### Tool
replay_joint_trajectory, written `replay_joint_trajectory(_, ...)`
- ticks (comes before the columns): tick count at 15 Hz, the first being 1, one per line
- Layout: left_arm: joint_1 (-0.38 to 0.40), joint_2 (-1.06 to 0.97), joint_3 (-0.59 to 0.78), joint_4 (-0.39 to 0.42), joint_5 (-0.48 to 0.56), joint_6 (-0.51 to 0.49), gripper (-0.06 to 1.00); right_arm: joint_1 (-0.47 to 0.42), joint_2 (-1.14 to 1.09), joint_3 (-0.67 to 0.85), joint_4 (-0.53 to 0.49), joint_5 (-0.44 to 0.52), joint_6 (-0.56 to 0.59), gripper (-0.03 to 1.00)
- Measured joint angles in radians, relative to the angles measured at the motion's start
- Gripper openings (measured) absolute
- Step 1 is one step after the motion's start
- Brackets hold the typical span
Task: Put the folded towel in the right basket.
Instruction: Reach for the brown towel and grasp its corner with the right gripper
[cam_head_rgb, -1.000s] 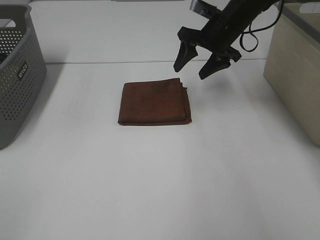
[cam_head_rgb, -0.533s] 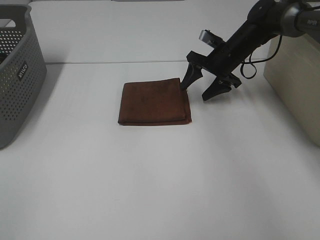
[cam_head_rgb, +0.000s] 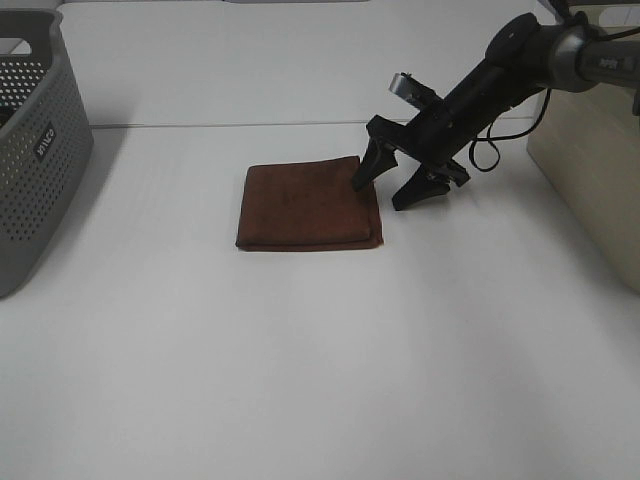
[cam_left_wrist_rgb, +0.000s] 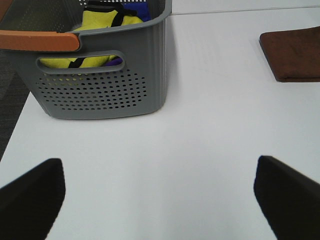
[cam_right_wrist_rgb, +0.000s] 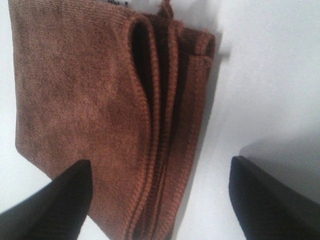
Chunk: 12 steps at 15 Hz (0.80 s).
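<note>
The grey basket (cam_head_rgb: 38, 175), with yellow cloth inside, stands ahead of the left gripper (cam_left_wrist_rgb: 159, 166) and is no part of this job. That gripper hangs idle over the table (cam_head_rgb: 320, 380) with its jaws spread wide and nothing between them.

The towel (cam_head_rgb: 308, 205) lies flat on the table, directly under the right gripper (cam_head_rgb: 380, 195). This gripper is also spread wide and holds nothing. One finger is over the cloth and the other is past its edge, over bare table, so the jaws straddle the towel's layered side. Whether the tips touch the cloth cannot be told.

The towel looks light, soft and limp. It will sag and may fall open if only the top ply is caught. The wrist view shows a gap between the plies just below the jaws, and a finger could slip into it. The better hold is probably a pinch across the whole stacked edge, with the outer finger pressed down to the table so it gathers every layer. The nap should give good friction.

The right basket (cam_head_rgb: 585, 170) stands beyond this gripper's outer side, well apart from the towel.
</note>
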<state>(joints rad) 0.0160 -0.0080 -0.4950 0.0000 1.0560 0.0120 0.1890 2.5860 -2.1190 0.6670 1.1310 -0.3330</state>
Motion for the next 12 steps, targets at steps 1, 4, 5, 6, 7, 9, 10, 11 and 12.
replay_joint_trajectory(1, 0.000, 0.000, 0.000, 0.000, 0.000, 0.000, 0.97, 0.013, 0.007, -0.005, 0.015, -0.003, -0.008, 0.73)
replay_joint_trajectory(4, 0.000, 0.000, 0.000, 0.000, 0.000, 0.000, 0.97, 0.068, 0.017, -0.007, 0.040, -0.043, -0.024, 0.64)
replay_joint_trajectory(5, 0.000, 0.000, 0.000, 0.000, 0.000, 0.000, 0.97, 0.076, 0.023, -0.007, 0.037, -0.063, -0.022, 0.50)
replay_joint_trajectory(6, 0.000, 0.000, 0.000, 0.000, 0.000, 0.000, 0.97, 0.080, 0.029, -0.007, 0.028, -0.077, -0.020, 0.33)
replay_joint_trajectory(7, 0.000, 0.000, 0.000, 0.000, 0.000, 0.000, 0.97, 0.080, 0.033, -0.006, 0.023, -0.084, -0.018, 0.22)
replay_joint_trajectory(9, 0.000, 0.000, 0.000, 0.000, 0.000, 0.000, 0.97, 0.080, 0.033, -0.006, 0.022, -0.094, -0.018, 0.07)
replay_joint_trajectory(10, 0.000, 0.000, 0.000, 0.000, 0.000, 0.000, 0.97, 0.080, 0.033, -0.006, 0.021, -0.094, -0.024, 0.07)
replay_joint_trajectory(11, 0.000, 0.000, 0.000, 0.000, 0.000, 0.000, 0.97, 0.080, 0.029, -0.007, 0.018, -0.091, -0.030, 0.07)
replay_joint_trajectory(12, 0.000, 0.000, 0.000, 0.000, 0.000, 0.000, 0.97, 0.080, 0.018, -0.010, 0.015, -0.089, -0.047, 0.07)
